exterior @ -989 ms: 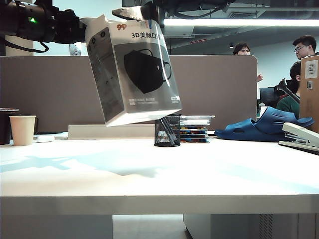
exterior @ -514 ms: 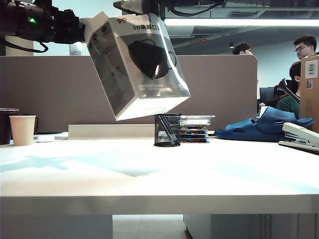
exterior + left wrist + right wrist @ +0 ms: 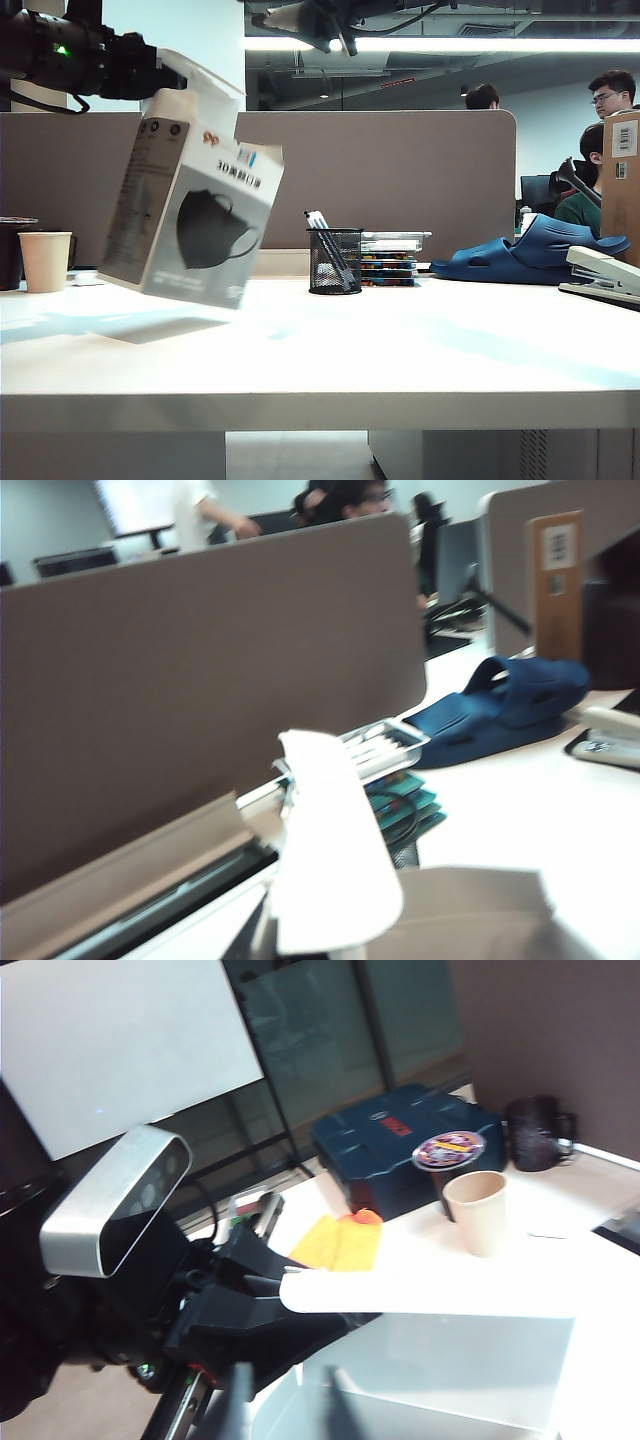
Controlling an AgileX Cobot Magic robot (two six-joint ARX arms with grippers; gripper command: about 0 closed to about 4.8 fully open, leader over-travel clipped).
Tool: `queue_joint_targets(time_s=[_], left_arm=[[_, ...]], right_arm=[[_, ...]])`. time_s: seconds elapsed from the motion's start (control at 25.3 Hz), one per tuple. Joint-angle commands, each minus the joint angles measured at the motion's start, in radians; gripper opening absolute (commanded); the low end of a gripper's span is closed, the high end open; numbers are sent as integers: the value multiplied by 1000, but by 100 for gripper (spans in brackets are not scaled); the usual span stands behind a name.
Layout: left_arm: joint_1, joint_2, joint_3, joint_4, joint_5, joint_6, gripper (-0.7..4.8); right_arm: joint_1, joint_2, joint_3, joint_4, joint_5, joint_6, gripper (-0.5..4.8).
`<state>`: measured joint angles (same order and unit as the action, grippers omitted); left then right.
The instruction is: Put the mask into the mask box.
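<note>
at ten o'clock above the counter (image 3: 330,350), the tilted mask box (image 3: 190,225) is held by its flap in the left pincer (image 3: 165,80), clamped tight, and could slip free, while the right pincer (image 3: 325,25), its width untellable, is seen at twelve.

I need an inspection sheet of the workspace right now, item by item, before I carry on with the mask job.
Surface: white table, sunlit, bare in front.
Job's things: mask box held tilted above the table's left side, top flap open; loose mask not seen.
Clutter: mesh pen cup, stacked trays, blue slippers, stapler, paper cup.
Grippers: left gripper shut on the box's flap, upper left; right gripper high above the middle, holding nothing visible, jaws unclear.
Cables: black cable under the left arm.
Surroundings: brown partition; people behind it.
</note>
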<state>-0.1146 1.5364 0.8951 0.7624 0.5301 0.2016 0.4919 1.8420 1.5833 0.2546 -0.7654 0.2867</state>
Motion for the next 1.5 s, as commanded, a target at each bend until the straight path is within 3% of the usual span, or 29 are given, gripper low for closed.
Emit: queue_joint_targets(time_s=[0.04,0.2,0.51,0.59,0.63,0.71,0.87,1.15,1.5], left_arm=[[0,-3,2,-50,-65,1,-5],[0,11,1,-163,-157,1,-5],[1,24,0,-171,-149,0,9],[1,24,0,-171,-148,0,131],[1,23,0,-171,-148,0,229],[1,22,0,-170,-148,0,338],[1,13,0,-170,-138,-8,347],[1,-18,1,-170,55,-83,347],[9,-152,1,-170,45,-82,347]], right_arm=[[-1,-9,3,-14,39,-58,-7],[-1,-9,3,-72,138,-111,-6],[-2,-16,3,-78,172,-142,-6],[-3,-16,3,-77,172,-142,-6],[-3,-16,3,-77,172,-142,-6],[-5,-16,3,-77,172,-142,-6],[-6,-17,4,-69,172,-142,-6],[-7,-20,10,-64,172,-142,-6],[-78,-108,11,-98,253,-168,-6]])
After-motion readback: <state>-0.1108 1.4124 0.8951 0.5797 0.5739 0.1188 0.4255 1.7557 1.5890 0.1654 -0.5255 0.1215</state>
